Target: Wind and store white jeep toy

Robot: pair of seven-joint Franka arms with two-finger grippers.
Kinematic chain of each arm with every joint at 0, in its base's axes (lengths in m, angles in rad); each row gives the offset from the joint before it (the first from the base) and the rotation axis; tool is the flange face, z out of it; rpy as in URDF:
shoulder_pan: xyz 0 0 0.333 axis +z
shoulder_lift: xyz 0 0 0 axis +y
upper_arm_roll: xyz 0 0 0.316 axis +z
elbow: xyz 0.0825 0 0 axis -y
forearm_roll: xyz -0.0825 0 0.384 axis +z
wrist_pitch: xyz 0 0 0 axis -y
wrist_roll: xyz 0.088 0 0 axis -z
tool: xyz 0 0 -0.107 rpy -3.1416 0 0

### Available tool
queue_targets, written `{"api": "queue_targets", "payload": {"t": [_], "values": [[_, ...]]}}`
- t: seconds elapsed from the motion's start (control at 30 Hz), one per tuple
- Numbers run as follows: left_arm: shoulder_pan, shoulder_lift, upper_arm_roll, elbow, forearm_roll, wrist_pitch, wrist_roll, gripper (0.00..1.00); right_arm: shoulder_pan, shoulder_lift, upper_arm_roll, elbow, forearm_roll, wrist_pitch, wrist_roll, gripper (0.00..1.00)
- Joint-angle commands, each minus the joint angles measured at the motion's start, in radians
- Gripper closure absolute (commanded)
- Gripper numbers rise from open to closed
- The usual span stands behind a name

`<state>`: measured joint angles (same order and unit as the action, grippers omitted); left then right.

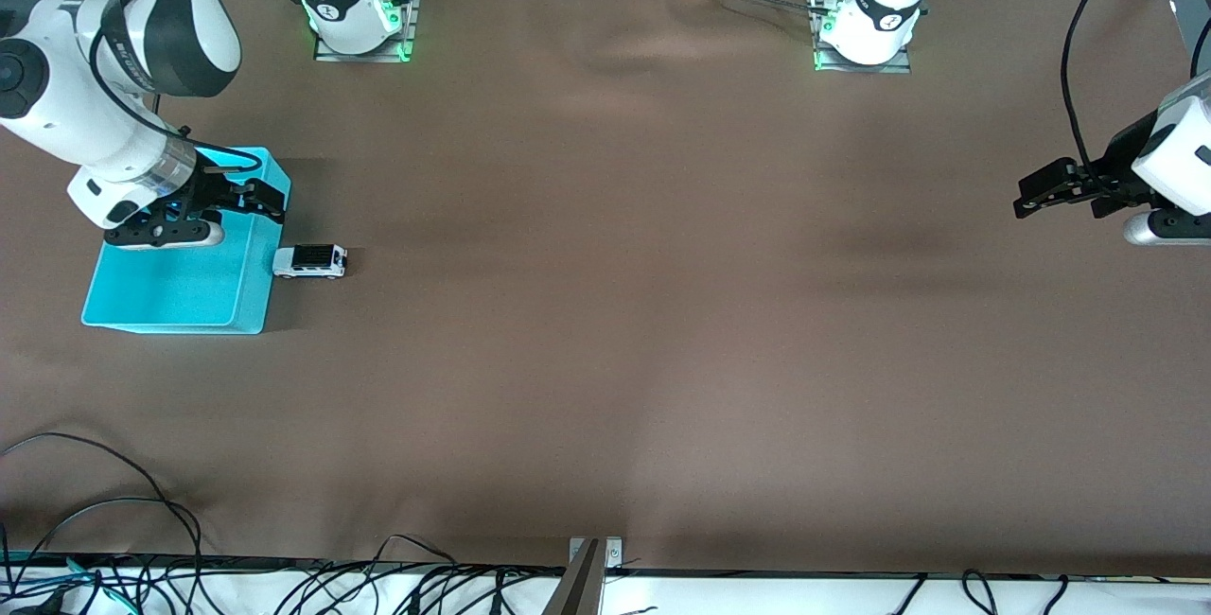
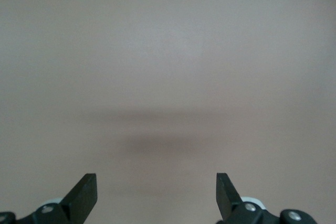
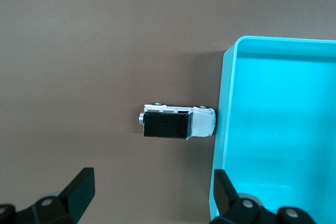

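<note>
The white jeep toy [image 1: 310,261] [image 3: 176,122], small with a black roof, stands on the brown table with one end against the outer wall of the turquoise bin [image 1: 180,293] [image 3: 289,129], on the side toward the left arm's end. My right gripper [image 1: 268,201] [image 3: 155,187] hangs open over the bin's edge closest to the jeep, with nothing between its fingers. My left gripper [image 1: 1026,197] [image 2: 156,190] waits open over bare table at the left arm's end, holding nothing. The bin's visible inside is bare.
The two arm bases [image 1: 355,19] [image 1: 866,28] stand along the table's back edge. Black cables [image 1: 114,520] trail over the table's front edge toward the right arm's end. A metal bracket [image 1: 582,577] sticks up at the middle of the front edge.
</note>
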<state>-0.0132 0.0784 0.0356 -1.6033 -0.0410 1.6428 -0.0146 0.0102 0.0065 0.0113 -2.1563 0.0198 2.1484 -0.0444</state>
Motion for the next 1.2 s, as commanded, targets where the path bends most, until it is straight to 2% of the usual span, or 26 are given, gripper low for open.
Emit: {"api": "queue_targets", "payload": {"t": [0.0,0.53,0.9,1.17], "values": [[0.002,-0.002,0.001,-0.006,-0.017,0.003,0.021,0.0,-0.001,-0.034,0.004,-0.097,-0.014,0.094,0.008,0.0],[0.006,0.004,0.001,-0.006,-0.017,0.003,0.022,0.0,-0.001,0.032,0.004,-0.204,-0.006,0.257,0.027,0.0],[0.007,0.004,0.001,-0.006,-0.017,0.003,0.022,0.0,0.001,0.055,0.006,-0.208,-0.004,0.257,0.349,0.0],[0.007,0.006,0.001,-0.006,-0.017,0.003,0.022,0.0,-0.001,0.087,0.013,-0.209,-0.004,0.271,0.498,0.0]]}}
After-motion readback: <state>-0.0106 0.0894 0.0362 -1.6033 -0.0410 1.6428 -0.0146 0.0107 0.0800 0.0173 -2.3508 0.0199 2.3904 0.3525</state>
